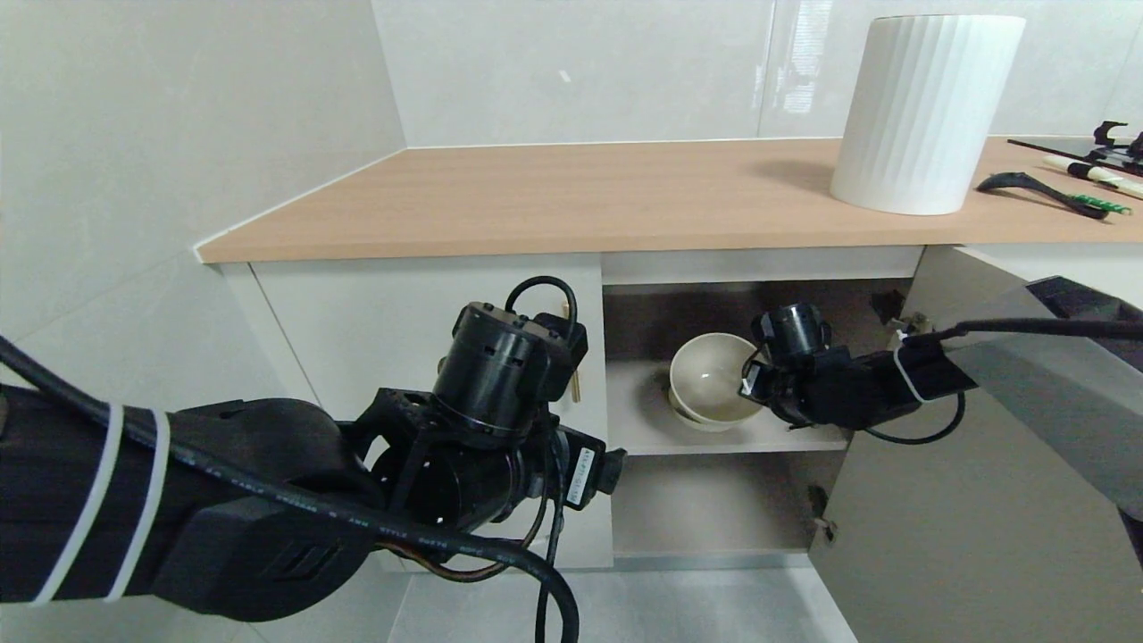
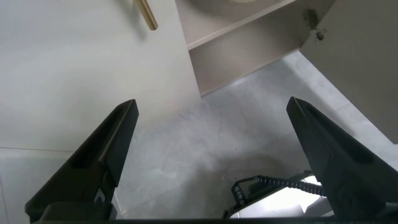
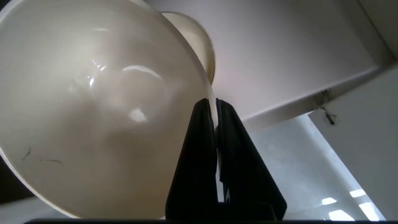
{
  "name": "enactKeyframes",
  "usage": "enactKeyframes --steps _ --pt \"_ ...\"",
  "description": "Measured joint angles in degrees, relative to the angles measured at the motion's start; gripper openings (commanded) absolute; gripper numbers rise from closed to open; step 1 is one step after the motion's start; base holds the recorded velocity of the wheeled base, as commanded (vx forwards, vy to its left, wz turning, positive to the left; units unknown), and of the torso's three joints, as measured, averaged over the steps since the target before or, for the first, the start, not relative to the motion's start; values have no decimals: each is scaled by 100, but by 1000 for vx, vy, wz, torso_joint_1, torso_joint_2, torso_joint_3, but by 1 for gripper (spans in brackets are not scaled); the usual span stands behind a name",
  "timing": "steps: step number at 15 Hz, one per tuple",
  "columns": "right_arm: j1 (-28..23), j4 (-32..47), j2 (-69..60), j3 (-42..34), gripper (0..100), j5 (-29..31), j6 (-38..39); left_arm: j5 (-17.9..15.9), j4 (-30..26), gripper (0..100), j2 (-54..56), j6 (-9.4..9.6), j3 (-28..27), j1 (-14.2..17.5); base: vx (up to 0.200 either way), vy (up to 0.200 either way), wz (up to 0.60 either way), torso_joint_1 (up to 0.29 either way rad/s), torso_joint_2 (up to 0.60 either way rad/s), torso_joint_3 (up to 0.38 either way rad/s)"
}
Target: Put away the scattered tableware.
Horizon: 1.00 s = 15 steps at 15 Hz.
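Item 1, cream bowl: inside the open cupboard, over the upper shelf, tilted with its mouth facing out towards me. A second bowl lies under it. I judge the two are touching but cannot confirm contact.

Item 2, right gripper: at the bowl's right side, fingers pinched together on its thin rim, one inside and one outside.

Item 3, left gripper: low, near the closed left door, fingers wide apart and holding nothing, floor beneath.

Item 4, worktop: holds a white ribbed canister and, far right, dark utensils not put away yet.

Item 5, hazards as I judge them:
- If I release the bowl while it is tilted, it could rock, clatter against the lower bowl, or roll towards the near edge of the shelf.
- The rim pinch is narrow, so any twist could let the bowl slip.
- My right arm passes close to the open door and could knock it when I draw back.
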State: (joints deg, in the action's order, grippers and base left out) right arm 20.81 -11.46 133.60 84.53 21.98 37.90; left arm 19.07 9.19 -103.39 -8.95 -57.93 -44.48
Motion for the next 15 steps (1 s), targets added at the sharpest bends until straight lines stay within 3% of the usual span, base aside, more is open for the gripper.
enactKeyframes --steps 15 --pt "-144 43 830 1153 0 -44 -185 -2 9 100 -77 -7 20 0 0 0 0 0 0 0"
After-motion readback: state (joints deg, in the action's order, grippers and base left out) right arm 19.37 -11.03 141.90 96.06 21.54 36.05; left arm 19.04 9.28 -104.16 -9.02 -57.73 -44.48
